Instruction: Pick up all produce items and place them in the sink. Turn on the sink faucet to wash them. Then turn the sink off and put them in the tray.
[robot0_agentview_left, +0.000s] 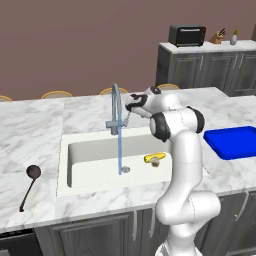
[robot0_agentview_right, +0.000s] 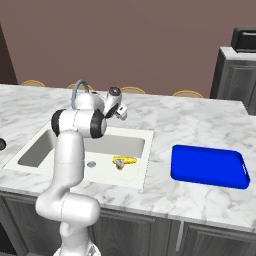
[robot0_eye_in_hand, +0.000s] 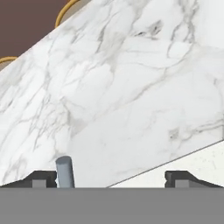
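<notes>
The yellow corn cob (robot0_agentview_left: 154, 157) (robot0_agentview_right: 125, 160) and the small beige item (robot0_agentview_left: 156, 163) (robot0_agentview_right: 119, 165) lie together on the floor of the sink (robot0_agentview_left: 95, 162) (robot0_agentview_right: 141, 148), right of the drain. Water runs in a thin stream from the grey gooseneck faucet (robot0_agentview_left: 116, 106) (robot0_agentview_right: 80, 90) onto the drain. My gripper (robot0_agentview_left: 127, 118) (robot0_agentview_right: 121, 114) (robot0_eye_in_hand: 113, 177) is at the faucet's right side, open. In the hand view the grey lever (robot0_eye_in_hand: 64, 170) stands just inside the left fingertip (robot0_eye_in_hand: 43, 177), with the jaws wide apart. The blue tray (robot0_agentview_left: 232, 141) (robot0_agentview_right: 209, 166) lies on the counter to the right, with nothing on it.
A black long-handled ladle (robot0_agentview_left: 29, 185) lies on the marble left of the sink. Behind the island, chair backs (robot0_agentview_left: 56, 94) line its far edge. A toaster oven (robot0_agentview_left: 187, 35) and small items stand on the back counter at the upper right.
</notes>
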